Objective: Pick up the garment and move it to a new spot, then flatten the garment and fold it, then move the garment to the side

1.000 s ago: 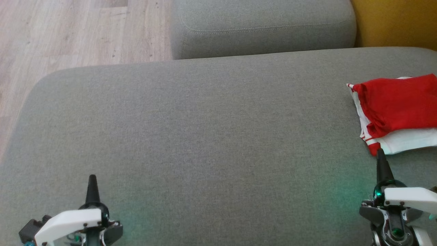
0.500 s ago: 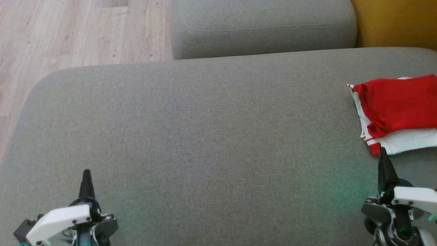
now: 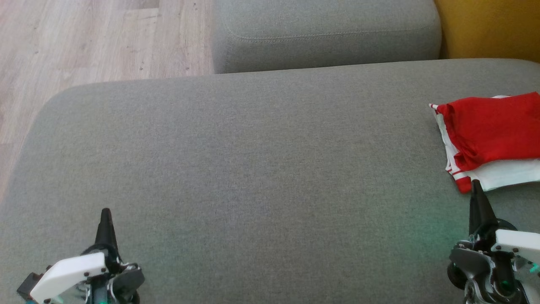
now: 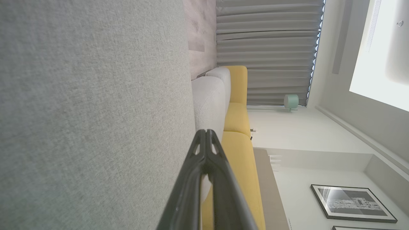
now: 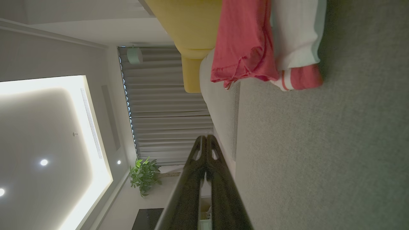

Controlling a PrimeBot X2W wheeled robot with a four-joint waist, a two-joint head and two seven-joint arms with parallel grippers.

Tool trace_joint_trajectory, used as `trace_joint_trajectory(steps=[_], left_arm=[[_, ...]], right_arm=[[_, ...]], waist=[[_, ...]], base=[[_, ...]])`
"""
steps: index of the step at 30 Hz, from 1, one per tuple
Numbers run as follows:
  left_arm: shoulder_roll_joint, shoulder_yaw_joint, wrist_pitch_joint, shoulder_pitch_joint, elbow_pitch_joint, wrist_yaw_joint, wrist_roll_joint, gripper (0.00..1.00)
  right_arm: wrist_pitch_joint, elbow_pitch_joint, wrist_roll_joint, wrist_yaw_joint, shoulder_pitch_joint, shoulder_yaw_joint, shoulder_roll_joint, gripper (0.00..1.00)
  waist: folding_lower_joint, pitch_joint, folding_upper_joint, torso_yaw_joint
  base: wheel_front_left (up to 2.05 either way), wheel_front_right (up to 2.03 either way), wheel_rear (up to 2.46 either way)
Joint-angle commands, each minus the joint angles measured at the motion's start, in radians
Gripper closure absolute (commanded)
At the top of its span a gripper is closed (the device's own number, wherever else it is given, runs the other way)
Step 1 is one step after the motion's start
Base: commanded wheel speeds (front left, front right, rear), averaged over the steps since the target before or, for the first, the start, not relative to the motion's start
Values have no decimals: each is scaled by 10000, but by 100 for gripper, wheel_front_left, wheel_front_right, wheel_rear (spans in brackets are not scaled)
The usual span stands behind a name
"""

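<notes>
– Shirt (image 3: 493,131) whereabouts?
– Folded, red over white, far right on the grey sofa cushion (image 3: 253,169), running off the head view's edge.
– Handling?
– Probably light, soft and limp; likely to sag and come unfolded if lifted by one layer. Best pinched through all layers at the striped corner (image 3: 459,175), with a second hold further along the near edge.
– Pincers?
– Left gripper (image 3: 105,213) clenched, empty, well apart from the cloth. Right gripper (image 3: 476,185) clenched, empty too, tip just beside that corner; contact impossible to tell.
</notes>
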Motion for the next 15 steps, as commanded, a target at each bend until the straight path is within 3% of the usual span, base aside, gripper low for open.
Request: trace_joint_trajectory(steps=[1, 15], left_arm=[[72, 415, 73, -506, -369, -67, -55, 100], [72, 415, 73, -506, -369, -67, -55, 100]], right_arm=[[59, -385, 70, -7, -554, 203, -58, 100], [59, -385, 71, -7, -553, 204, -58, 100]], waist=[[0, 0, 0, 0], [0, 0, 0, 0]], base=[[0, 0, 0], [0, 0, 0]])
